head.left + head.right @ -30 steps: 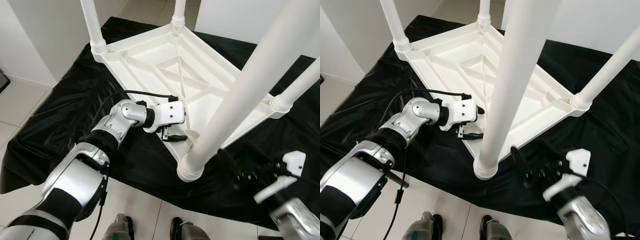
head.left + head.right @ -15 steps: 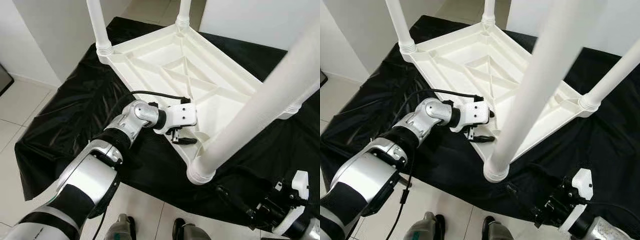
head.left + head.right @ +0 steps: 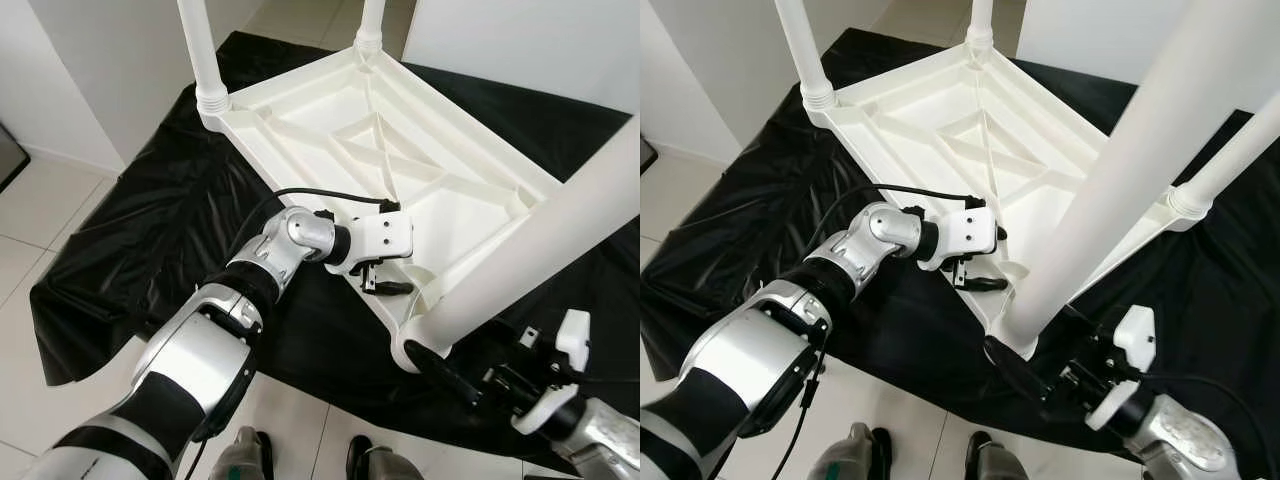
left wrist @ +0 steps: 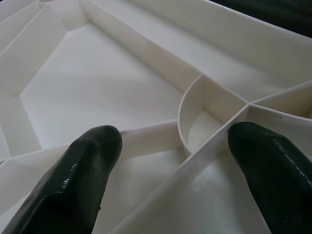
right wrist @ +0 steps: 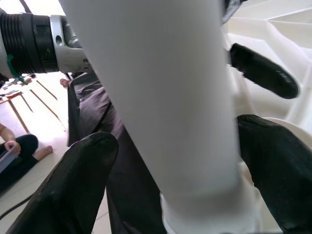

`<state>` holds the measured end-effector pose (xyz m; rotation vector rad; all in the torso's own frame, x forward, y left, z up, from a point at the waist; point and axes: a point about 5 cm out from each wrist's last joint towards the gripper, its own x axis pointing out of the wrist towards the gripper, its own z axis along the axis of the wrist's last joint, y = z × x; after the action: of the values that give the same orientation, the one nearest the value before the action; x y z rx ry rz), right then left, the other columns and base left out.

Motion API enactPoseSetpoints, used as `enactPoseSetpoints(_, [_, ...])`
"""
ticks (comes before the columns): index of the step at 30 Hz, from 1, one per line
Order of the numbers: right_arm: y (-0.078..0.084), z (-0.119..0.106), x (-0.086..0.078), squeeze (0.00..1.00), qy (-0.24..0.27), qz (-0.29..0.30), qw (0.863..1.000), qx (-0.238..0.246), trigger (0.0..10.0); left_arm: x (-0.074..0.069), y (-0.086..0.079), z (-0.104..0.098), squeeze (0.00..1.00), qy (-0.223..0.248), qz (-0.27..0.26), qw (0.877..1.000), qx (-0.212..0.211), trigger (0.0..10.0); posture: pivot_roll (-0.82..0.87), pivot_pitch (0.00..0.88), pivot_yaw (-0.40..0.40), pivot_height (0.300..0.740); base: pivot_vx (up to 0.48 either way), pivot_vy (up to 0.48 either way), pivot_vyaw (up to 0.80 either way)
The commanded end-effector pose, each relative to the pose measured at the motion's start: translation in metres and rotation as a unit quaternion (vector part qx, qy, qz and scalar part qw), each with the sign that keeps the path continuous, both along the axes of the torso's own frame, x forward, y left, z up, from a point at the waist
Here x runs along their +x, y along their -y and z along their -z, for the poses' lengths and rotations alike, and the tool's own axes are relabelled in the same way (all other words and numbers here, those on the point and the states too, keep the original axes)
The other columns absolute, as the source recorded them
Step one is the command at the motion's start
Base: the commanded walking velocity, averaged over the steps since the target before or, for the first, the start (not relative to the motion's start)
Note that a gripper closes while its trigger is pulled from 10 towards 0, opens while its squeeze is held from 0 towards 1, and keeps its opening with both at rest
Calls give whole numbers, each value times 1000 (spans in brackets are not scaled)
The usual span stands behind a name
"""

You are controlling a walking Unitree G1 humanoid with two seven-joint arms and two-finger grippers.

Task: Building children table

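Two grippers work the upturned table [image 3: 400, 170]: left gripper [image 3: 385, 285] spread over its near-edge ribs, right gripper [image 5: 175, 161] jaws apart around the near leg [image 3: 1110, 190].

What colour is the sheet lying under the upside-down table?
Black and glossy; the sheet under the white table shows best in the left eye view.

Both arms are silver with black joint bands. The left arm [image 3: 225, 330] carries a looping black cable [image 3: 300, 195] to a white wrist block. The right arm [image 3: 1175, 435] has the same white block. The fingers [image 4: 73, 175] are glossy black and rounded.
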<state>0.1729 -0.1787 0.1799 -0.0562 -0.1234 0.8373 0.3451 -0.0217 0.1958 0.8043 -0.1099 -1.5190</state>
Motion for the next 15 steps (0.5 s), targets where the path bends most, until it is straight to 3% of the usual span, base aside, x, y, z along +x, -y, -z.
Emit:
enactPoseSetpoints(1, [-1, 4, 1, 0, -2, -1, 1000, -8, 10000, 11, 8, -8, 0, 72, -135, 983, -101, 10000, -57, 206, 21, 740, 0, 0, 0])
enactPoseSetpoints(4, [-6, 7, 11, 0, 15, 21, 1000, -9, 10000, 9, 11, -11, 0, 62, -130, 983, -117, 10000, -45, 213, 15, 740, 0, 0, 0])
enactPoseSetpoints(6, [-2, 4, 20, 0, 34, 79, 996, 8, 10000, 8, 8, -15, 0, 35, -124, 982, -137, 10000, -36, 220, 12, 740, 0, 0, 0])
enactPoseSetpoints(8, [1, 3, 22, 0, 38, 96, 995, 15, 10000, 8, 6, -16, 0, 28, -122, 982, -143, 10000, -33, 223, 13, 740, 0, 0, 0])
enactPoseSetpoints(9, [8, 1, 24, 0, 45, 131, 990, 28, 10000, 9, -5, -18, 0, 3, -125, 979, -158, 10000, -33, 227, 13, 740, 0, 0, 0])
enactPoseSetpoints(10, [8, 1, 24, 0, 45, 131, 990, 28, 10000, 9, -5, -18, 0, 3, -125, 979, -158, 10000, -33, 227, 13, 740, 0, 0, 0])
enactPoseSetpoints(12, [18, -2, 24, 0, 58, 190, 979, 48, 10000, 6, -26, -20, 0, -28, -120, 975, -183, 10000, -29, 230, 12, 740, 0, 0, 0])
enactPoseSetpoints(14, [18, -2, 24, 0, 58, 190, 979, 48, 10000, 6, -26, -20, 0, -28, -120, 975, -183, 10000, -29, 230, 12, 740, 0, 0, 0])
enactPoseSetpoints(15, [20, -2, 24, 0, 56, 202, 976, 57, 10000, 4, -36, -20, 0, -47, -126, 971, -198, 10000, -26, 231, 8, 740, 0, 0, 0])
